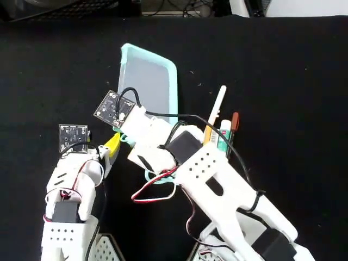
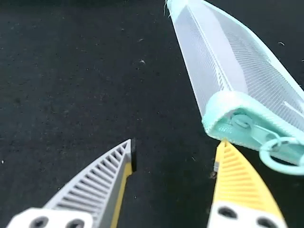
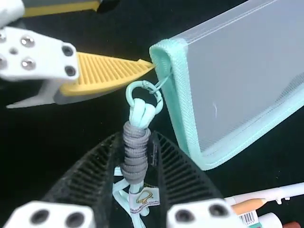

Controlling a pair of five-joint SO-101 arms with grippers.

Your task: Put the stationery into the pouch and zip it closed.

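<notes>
The pouch (image 1: 147,81) lies on the counter (image 1: 283,81) with its near corner lifted, at about 12 o'clock from the two arms, a pale see-through sleeve with a mint-green edge. The pens (image 1: 220,122) are outside it, bunched together on the counter just beside its 4 o'clock corner: a white one, an orange one, a green-and-white marker and a red-brown one, all pointing roughly toward 12 o'clock. Whether the zip is open cannot be told. The zip pull sits at the pouch's near corner, at about 7 o'clock, where a ring (image 3: 142,92) links it to a mint loop and a grey-wrapped cord (image 3: 135,152). The right hand (image 3: 137,142) has its black fingers pressed together on that cord, pinching it, with a small tag hanging below. The left hand (image 2: 173,147) is at the same corner with its fingers spread; its yellow finger (image 2: 240,183) touches the mint edge with its tip, and its grey finger (image 2: 102,183) is well apart from the pouch, over bare counter. The counter is covered in black cloth with a few light specks of lint. Beyond its far edge, at 12 o'clock, dark cables (image 1: 185,6) run across, and a pale surface (image 1: 293,6) shows toward 1 o'clock.
</notes>
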